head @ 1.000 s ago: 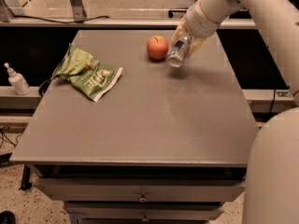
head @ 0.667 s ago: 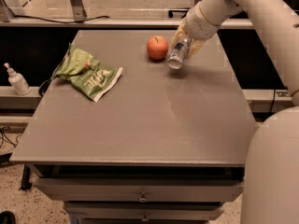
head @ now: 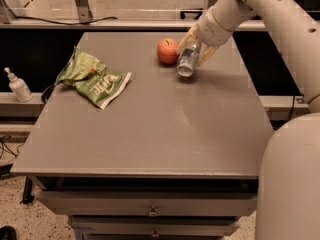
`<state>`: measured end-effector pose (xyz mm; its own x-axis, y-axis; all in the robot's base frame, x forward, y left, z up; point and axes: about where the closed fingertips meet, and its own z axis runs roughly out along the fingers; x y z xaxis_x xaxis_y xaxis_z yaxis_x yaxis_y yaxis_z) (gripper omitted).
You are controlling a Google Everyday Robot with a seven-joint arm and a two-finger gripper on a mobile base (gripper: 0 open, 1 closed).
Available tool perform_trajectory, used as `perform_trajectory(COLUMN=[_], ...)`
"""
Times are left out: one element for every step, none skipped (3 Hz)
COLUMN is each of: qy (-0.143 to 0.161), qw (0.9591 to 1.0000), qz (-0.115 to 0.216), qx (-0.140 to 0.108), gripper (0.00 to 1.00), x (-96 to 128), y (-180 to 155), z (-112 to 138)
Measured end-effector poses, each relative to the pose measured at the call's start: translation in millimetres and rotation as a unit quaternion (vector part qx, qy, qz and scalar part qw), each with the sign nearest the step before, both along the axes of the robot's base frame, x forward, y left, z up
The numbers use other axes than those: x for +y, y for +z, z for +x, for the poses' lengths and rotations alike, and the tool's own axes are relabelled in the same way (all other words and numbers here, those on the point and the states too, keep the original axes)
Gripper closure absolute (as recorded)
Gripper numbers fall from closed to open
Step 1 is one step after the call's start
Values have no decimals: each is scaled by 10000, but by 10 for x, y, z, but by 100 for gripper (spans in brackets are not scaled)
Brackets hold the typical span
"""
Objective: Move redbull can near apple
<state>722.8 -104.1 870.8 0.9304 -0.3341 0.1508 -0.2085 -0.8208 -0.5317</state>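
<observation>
My claw (head: pixel 194 48) is at the far side of the grey table (head: pixel 150 134), fingers opening around the redbull can (head: pixel 185 66). The can is tilted, its round end toward the camera, and I can't read its label. The apple (head: pixel 168 51) is just beside the claw, camera-left. The crumpled green snack bag (head: pixel 92 77) lies well off that way, its white lettering unreadable.

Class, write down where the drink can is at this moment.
In the camera view the can is tilted in the opening gripper, at the far right of the table, just right of the apple and well away from the green bag.
</observation>
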Motion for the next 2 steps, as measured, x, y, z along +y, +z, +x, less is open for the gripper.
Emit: perform_trajectory(qy=[8, 11], qw=[10000, 10000], qz=[-9, -10], qx=[14, 15], gripper=[0, 0], x=[6, 8], y=[-13, -11], z=[-4, -7])
